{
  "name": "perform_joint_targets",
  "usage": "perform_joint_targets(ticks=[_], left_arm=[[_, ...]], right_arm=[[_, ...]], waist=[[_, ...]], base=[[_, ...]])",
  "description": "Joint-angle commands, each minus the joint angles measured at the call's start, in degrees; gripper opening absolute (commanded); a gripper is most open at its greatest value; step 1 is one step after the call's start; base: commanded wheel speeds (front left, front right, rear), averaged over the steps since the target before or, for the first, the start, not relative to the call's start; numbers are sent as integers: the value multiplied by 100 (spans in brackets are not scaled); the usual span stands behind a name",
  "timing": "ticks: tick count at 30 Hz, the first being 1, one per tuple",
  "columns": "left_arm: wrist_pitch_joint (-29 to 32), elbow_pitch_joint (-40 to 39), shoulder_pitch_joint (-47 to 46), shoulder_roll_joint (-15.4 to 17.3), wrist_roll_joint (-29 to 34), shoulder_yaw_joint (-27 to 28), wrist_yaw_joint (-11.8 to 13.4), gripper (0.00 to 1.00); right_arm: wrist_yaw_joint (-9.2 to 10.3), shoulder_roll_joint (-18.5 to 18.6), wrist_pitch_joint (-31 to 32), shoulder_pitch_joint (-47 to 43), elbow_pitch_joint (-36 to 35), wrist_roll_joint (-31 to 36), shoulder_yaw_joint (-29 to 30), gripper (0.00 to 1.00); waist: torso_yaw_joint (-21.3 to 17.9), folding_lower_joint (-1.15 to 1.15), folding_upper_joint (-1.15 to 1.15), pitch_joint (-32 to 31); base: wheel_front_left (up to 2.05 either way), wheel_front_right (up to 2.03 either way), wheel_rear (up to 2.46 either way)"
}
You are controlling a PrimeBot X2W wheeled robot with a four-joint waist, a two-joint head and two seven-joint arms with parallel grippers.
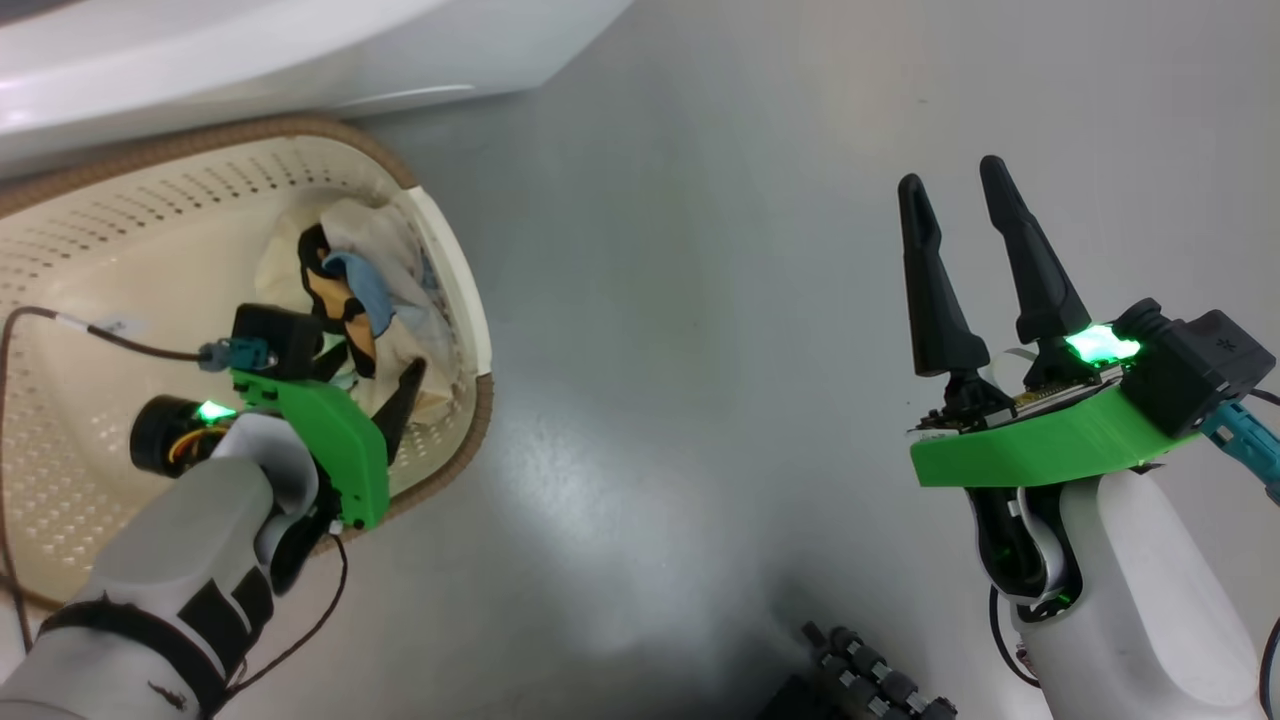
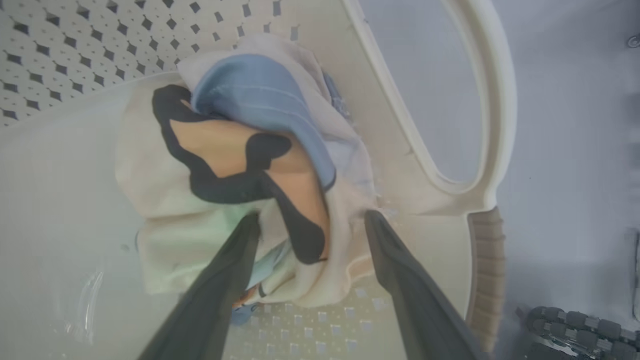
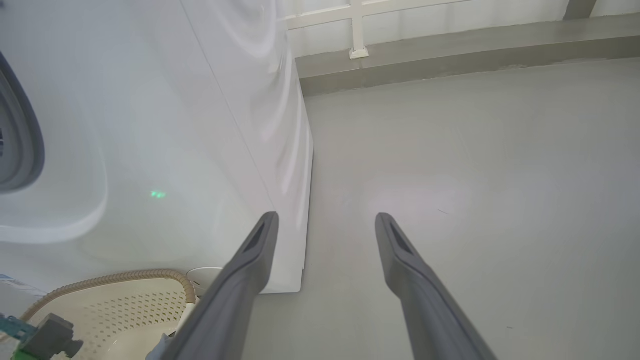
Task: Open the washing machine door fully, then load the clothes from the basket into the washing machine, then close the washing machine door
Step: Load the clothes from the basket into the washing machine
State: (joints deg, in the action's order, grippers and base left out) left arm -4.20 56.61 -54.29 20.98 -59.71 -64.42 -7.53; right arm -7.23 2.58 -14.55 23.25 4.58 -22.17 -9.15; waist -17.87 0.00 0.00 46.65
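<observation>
Between spread L jaws: clothes (image 2: 240, 165), inside basket (image 2: 75, 45).

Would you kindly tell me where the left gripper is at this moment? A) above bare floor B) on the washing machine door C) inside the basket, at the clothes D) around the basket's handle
C: the left gripper, jaws open, reaches down into the basket, its tips at the bundled clothes.

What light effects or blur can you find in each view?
Head view: the green lamp behind the right end effector burns out to white. Left wrist view: a green cast tints the clothes near the soft-edged fingers. Right wrist view: a green glint reflects on the glossy washing machine.
</observation>
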Motion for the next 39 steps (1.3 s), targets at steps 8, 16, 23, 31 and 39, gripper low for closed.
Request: perform_joint_targets(ticks=[8,16,23,31,39], left_arm=[[66,-200,-285,297,-607,-474,4,74],[35,-288,-397,380,-1024,-708,4,0],[-437,-313,-333,304,-1320,-784,4,0],[-922,-392,-89,224,-1626,-815,4,0],[-1075,-571,203,220,-1541,-486,4,0]], right_arm=[[-25,30,-45,-71,-184,-79,-190,100],[-25,30,-45,-99,-252,-21,-126,100],[-25,30,-45,-95,-224,27,-35,100],[-25,30,-45,-136,-98,172,62,100],[-25,30,-45,-358,33,337,198,100]], waist=[[-174,0,0,98],[-184,0,0,94],[58,0,0,-209],[415,0,0,-782],[772,0,0,-1422]], base=[[0,0,0],[0,0,0],[0,0,0],[0,0,0],[0,0,0]])
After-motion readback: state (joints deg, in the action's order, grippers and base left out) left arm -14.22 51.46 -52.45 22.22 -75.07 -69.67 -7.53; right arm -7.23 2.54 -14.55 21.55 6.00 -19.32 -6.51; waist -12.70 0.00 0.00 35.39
